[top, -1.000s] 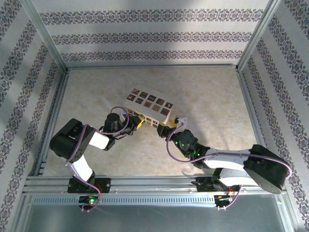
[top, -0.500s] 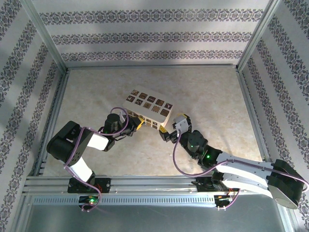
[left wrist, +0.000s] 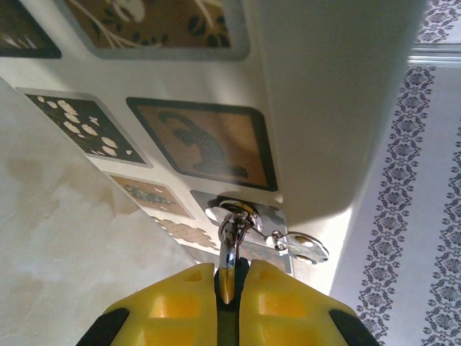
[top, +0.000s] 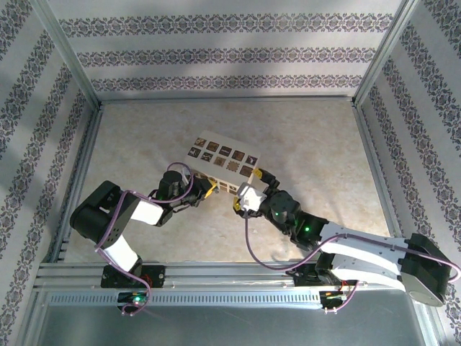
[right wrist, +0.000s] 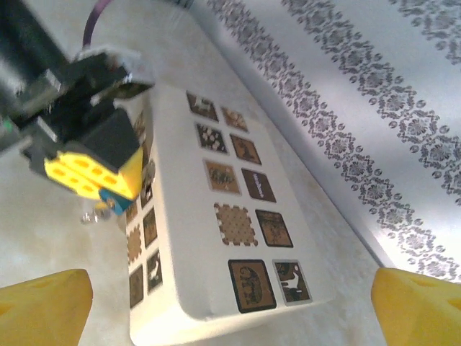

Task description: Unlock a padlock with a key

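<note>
Here, the left gripper (left wrist: 227, 292) is pressing its yellow fingers (left wrist: 173, 303) together on the padlock (left wrist: 227, 252), whose metal shackle is sticking out between the pads toward the side of the cream box (left wrist: 324, 108); the shackle is hooked through a small ring (left wrist: 235, 214) at a metal plate (left wrist: 299, 247) fixed to that side, just below the dark square tiles; in the right wrist view the padlock (right wrist: 110, 197) is showing as a small blue patch right at the tips of the left gripper, just beside the box's tiled side, with silvery loops (right wrist: 95, 214) hanging next to it, and its detail is too small to make out; the right gripper (top: 247, 189) is holding its fingers (right wrist: 43, 297) wide apart and clasping nothing, and it is facing the near end of the box with the left gripper ahead of it on one side; from above, the box is lying near the middle of the beige table (top: 302, 137), the left gripper is reaching to its near edge from the left, and the right gripper is hovering at its near right corner, the two close to each other but apart.
</note>
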You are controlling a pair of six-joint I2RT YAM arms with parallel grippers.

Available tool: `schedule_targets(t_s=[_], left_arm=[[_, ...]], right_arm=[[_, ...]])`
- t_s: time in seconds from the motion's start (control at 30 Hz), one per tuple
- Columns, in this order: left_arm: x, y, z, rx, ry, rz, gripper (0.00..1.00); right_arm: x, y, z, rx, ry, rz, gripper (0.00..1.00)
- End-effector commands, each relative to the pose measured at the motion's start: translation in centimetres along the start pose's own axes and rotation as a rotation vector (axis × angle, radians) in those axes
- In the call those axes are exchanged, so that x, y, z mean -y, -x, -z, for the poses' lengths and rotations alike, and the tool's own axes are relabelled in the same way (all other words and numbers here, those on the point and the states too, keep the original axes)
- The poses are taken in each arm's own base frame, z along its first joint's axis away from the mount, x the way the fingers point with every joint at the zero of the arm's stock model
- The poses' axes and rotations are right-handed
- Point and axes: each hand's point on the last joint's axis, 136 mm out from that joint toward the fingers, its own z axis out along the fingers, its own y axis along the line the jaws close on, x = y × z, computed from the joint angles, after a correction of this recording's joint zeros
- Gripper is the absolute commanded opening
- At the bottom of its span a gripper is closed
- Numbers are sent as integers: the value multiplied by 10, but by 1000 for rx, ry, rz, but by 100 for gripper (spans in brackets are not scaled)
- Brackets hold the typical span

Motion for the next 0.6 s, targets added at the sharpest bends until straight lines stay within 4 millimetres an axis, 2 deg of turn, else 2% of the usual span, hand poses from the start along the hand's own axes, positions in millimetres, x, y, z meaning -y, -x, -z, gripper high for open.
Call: schedule_targets(t_s=[0.0,0.2,0.37,0.57], left_arm=[[32,0,-1,-1,-64,-41,2],[29,-6,2,1,9,-60,0],[36,-5,10,29,23,-87,0],[44,-6,13,29,17,-90,0]], right_arm=[[-5,-12,-5,-86,1,221,98],[-19,-13,-17,-103,53,288,98],[-36,-11,-30,-91,110,250,98],[-48,3,-46,-40,118,179,92]])
